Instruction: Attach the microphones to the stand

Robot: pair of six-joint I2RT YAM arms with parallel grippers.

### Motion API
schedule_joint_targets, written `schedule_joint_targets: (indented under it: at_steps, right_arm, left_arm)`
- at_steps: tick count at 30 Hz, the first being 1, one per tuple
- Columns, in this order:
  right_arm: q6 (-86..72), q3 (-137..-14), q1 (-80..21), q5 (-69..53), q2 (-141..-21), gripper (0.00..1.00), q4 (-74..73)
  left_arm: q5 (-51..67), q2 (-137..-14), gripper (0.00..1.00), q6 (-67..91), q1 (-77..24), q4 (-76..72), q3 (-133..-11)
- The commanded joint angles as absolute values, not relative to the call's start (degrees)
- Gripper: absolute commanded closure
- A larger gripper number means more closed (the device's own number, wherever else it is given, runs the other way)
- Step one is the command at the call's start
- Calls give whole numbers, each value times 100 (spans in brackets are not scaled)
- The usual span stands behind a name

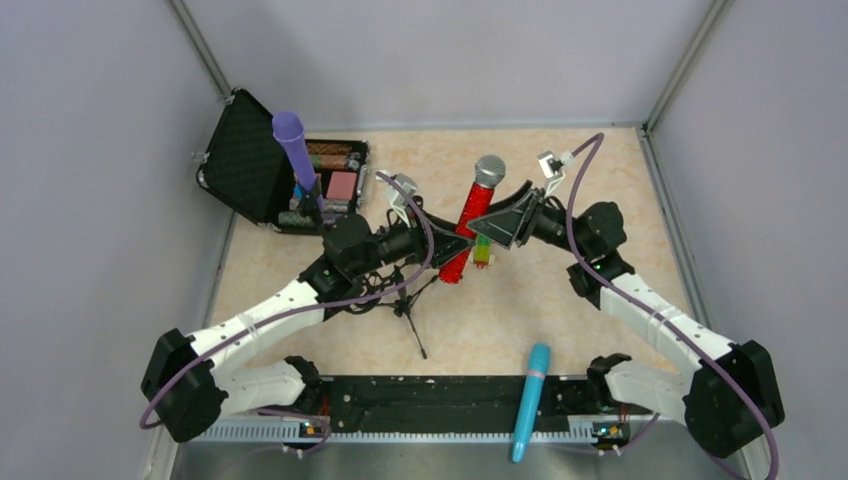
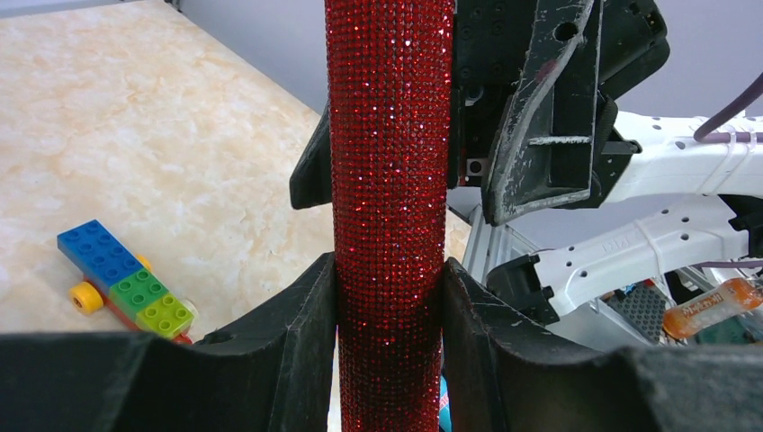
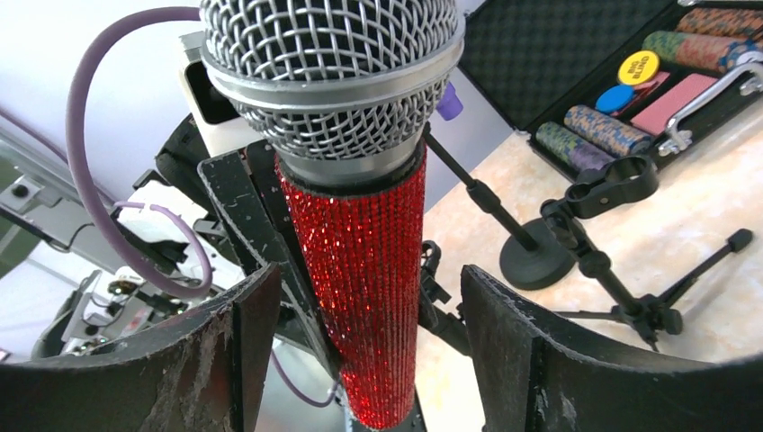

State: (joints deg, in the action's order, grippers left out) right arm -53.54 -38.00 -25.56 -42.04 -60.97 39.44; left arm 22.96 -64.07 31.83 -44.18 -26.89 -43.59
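The glittery red microphone (image 1: 468,218) with a silver-grey mesh head (image 3: 328,72) is held off the table, tilted. My left gripper (image 2: 389,297) is shut on its lower body (image 2: 389,180). My right gripper (image 3: 369,306) stands open around the upper body (image 3: 360,261), with a gap at each finger. The purple microphone (image 1: 292,148) stands up at the back left on a thin rod with a round base (image 3: 535,261). The cyan-blue microphone (image 1: 530,400) lies at the near edge. A black tripod stand (image 1: 408,305) with a bare clip (image 3: 621,178) stands under my left arm.
An open black case (image 1: 250,160) with poker chips (image 3: 605,129) sits at the back left. A small multicoloured block toy (image 2: 126,283) lies on the table below the red microphone. Grey walls close in the table on three sides.
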Motion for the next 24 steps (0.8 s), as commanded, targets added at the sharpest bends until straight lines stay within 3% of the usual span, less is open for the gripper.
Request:
schedule_joint_targets:
  at_steps: [1, 10, 14, 21, 24]
  right_arm:
    - [-5537, -3857, -2771, -4207, -6294, 31, 4761]
    - [-5928, -3748, -2792, -3979, -6602, 41, 5329]
    - [-6228, -3705, -2788, -4061, -6778, 54, 5780]
    - [-6280, -3649, -2787, -4097, -6812, 100, 5976]
    - [-6197, -3622, -2786, -4084, -6769, 100, 5936]
  left_arm:
    - [2439, -6426, 100, 3339, -4437, -3287, -4342]
    - [2434, -6418, 100, 3261, -4464, -3304, -4322]
    - [2391, -6431, 100, 3254, -4474, -3304, -4316]
    - [2361, -6418, 99, 3102, -4482, -3304, -4277]
    - [2353, -6396, 73, 2993, -4482, -3305, -4250]
